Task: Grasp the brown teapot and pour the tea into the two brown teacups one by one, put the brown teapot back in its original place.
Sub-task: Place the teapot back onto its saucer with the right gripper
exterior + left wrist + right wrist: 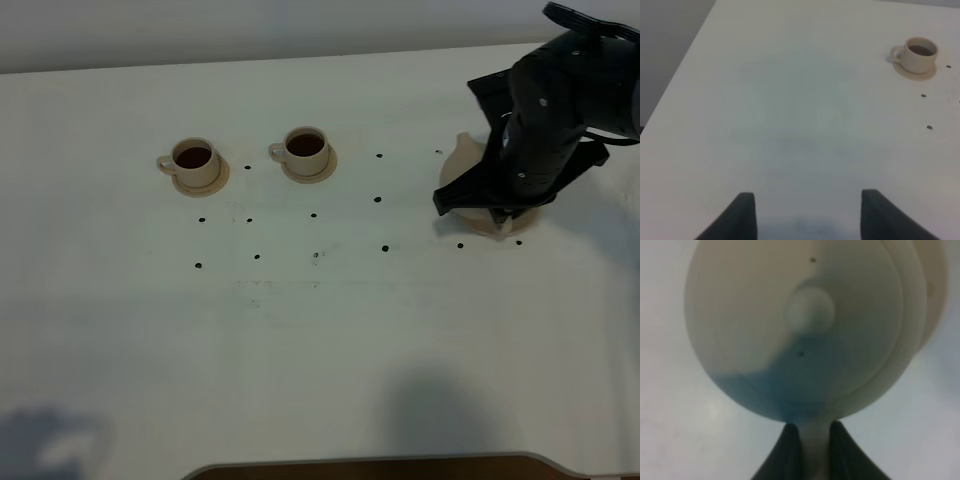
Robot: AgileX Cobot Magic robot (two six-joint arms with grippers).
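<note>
The brown teapot [790, 325] fills the right wrist view, lid knob up. My right gripper [816, 432] is shut on its loop handle. From above, my right arm [545, 120] covers most of the teapot; only its spout [463, 148] shows. The teapot is over the wide tan saucer [497, 226]; I cannot tell whether it rests on it. The two brown teacups [194, 158] [306, 146] stand on small saucers at the table's far left-middle, both holding dark tea. My left gripper [807, 215] is open over bare table, far from the left cup [920, 54].
The white table [320, 330] has small black dots between the cups and the teapot. Its left edge [685, 65] runs close to my left gripper. A dark rim shows at the table's front edge [360, 467].
</note>
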